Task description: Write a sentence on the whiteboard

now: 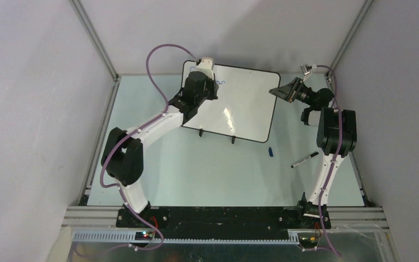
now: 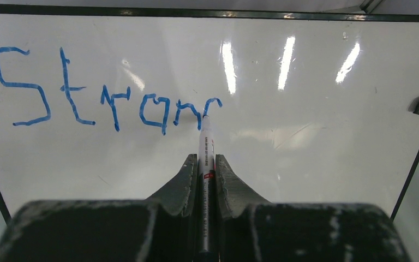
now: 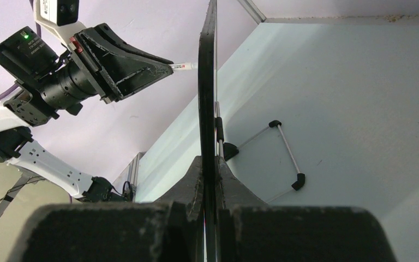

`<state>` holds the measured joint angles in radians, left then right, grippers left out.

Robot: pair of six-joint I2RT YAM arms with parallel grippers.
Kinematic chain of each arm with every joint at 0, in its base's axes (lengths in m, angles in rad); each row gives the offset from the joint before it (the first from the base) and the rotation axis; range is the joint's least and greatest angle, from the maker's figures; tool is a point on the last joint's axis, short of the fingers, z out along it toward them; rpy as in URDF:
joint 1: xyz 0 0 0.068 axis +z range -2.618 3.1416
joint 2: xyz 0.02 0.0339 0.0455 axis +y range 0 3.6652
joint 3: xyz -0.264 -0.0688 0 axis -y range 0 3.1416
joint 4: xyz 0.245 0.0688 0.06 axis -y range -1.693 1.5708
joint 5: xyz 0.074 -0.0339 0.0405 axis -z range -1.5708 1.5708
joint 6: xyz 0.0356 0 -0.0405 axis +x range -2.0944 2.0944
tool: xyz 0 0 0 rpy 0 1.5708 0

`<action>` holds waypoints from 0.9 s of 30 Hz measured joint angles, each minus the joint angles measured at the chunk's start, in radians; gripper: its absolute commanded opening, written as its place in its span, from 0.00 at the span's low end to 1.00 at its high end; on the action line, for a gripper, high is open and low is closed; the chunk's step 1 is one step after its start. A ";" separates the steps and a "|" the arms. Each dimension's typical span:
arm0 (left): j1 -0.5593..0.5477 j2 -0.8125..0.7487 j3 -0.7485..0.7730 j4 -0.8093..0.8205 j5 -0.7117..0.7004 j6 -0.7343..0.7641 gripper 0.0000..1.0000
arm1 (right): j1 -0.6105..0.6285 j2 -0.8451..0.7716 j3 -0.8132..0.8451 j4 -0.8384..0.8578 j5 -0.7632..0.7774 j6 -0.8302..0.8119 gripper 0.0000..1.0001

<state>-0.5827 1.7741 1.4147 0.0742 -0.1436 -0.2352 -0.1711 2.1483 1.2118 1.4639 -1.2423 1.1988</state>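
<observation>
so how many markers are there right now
2: one marker is gripped in the left end effector, tip on the whiteboard; the other marker lies loose on the table by the right arm. More could hide behind the whiteboard.

Even, cool overhead light fills the top view, shadows only faint on the surface [image 1: 207, 169]; a bright glare patch sits on the glossy whiteboard [image 1: 251, 93]; in the left wrist view three sharp streaks of reflected light cross the board, the blue writing [image 2: 114, 109] and marker [image 2: 205, 136] crisp, the left tool [image 2: 205, 157] dark and soft-focused at the bottom; the right tool [image 3: 209, 161] shows as a blurred black mass in its own view.
</observation>
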 measured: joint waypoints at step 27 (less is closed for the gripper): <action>-0.010 0.001 0.019 -0.010 0.023 0.000 0.00 | 0.000 0.000 0.000 0.000 -0.001 -0.001 0.00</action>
<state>-0.5930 1.7748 1.4338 0.0639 -0.1204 -0.2348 -0.1711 2.1483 1.2118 1.4643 -1.2430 1.1976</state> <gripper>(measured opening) 0.151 0.069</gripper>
